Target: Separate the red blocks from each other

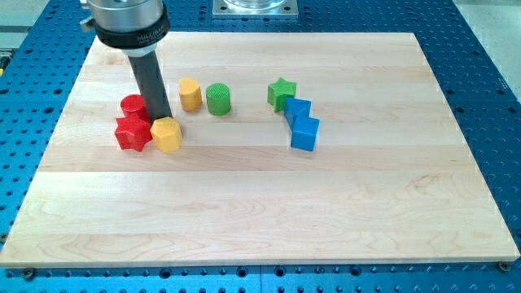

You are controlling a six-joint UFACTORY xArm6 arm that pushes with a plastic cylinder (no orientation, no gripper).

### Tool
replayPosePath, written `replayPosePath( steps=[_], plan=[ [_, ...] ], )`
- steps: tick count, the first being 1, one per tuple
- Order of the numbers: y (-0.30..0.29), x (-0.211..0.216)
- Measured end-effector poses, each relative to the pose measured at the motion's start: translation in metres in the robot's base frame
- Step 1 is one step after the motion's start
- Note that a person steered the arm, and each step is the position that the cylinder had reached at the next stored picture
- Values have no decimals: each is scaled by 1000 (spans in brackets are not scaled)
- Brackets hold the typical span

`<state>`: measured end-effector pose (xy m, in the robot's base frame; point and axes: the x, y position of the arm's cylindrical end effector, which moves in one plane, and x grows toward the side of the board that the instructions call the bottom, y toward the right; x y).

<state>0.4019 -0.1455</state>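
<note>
A red cylinder [132, 105] stands at the view's left on the wooden board [260, 203]. A red star block [133, 133] lies just below it, touching it. A yellow hexagonal block [166, 134] lies against the red star's right side. My rod comes down from the view's top left. My tip [159, 117] rests just right of the red cylinder, above the gap between the red star and the yellow hexagonal block, close to all three.
A yellow block [190, 94] and a green cylinder [218, 98] stand right of my rod. A green star [282, 93] and two blue blocks [298, 109] [304, 133] cluster right of centre. Blue perforated table surrounds the board.
</note>
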Motion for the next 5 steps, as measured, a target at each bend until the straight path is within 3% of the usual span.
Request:
replayPosePath(
  steps=[1, 2, 4, 5],
  plan=[
    [0, -59],
    [-23, -70],
    [-47, 35],
    [-33, 41]
  ],
)
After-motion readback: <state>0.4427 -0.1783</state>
